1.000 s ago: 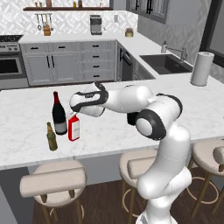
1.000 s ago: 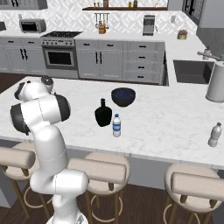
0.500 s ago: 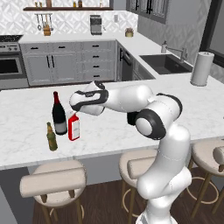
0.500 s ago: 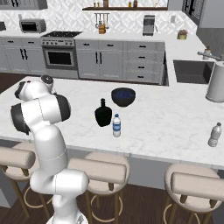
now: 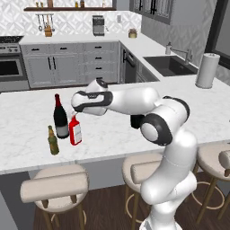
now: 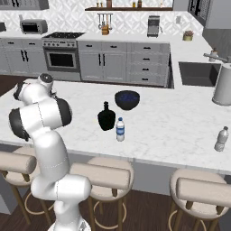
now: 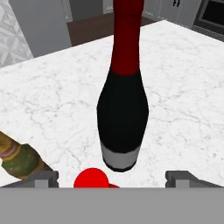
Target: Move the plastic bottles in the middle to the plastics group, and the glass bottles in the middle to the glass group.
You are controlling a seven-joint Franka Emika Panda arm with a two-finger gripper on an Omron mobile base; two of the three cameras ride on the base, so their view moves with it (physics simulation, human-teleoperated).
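- You're working at a white marble counter (image 5: 112, 134) in a grey kitchen, with stools along its near side.
- Your gripper (image 7: 111, 177) stands wide open, its tips well apart on either side of the red cap and holding nothing; the red bottle (image 5: 75, 130) stands upright on its own, directly below the hand.
- That bottle sits just beside the wine bottle (image 5: 60, 117), on the side toward the arm. In the hand view the wine bottle rises close beyond the cap. I judge the red bottle was set here because it is glass and the wine bottle marks the glass group.
- The beer bottle (image 5: 53, 140) stands just on the wine bottle's other side, nearer the stools, so the three form a tight cluster.
- Lift straight up before swinging away; the wine bottle is tall and close, and I'd guess a sideways move could knock it.
- Well away from the wine bottle, in the middle of the counter, the black bottle (image 6: 106, 117) stands upright, with the small plastic bottle (image 6: 120, 130) just beside it and a blue bowl (image 6: 127, 99) behind.
- Those two haven't been sorted yet: black goes to the glass group, the small one to the plastics.
- A clear bottle (image 6: 221, 139) stands at the far end of the counter from the wine bottle, likely the plastics group.
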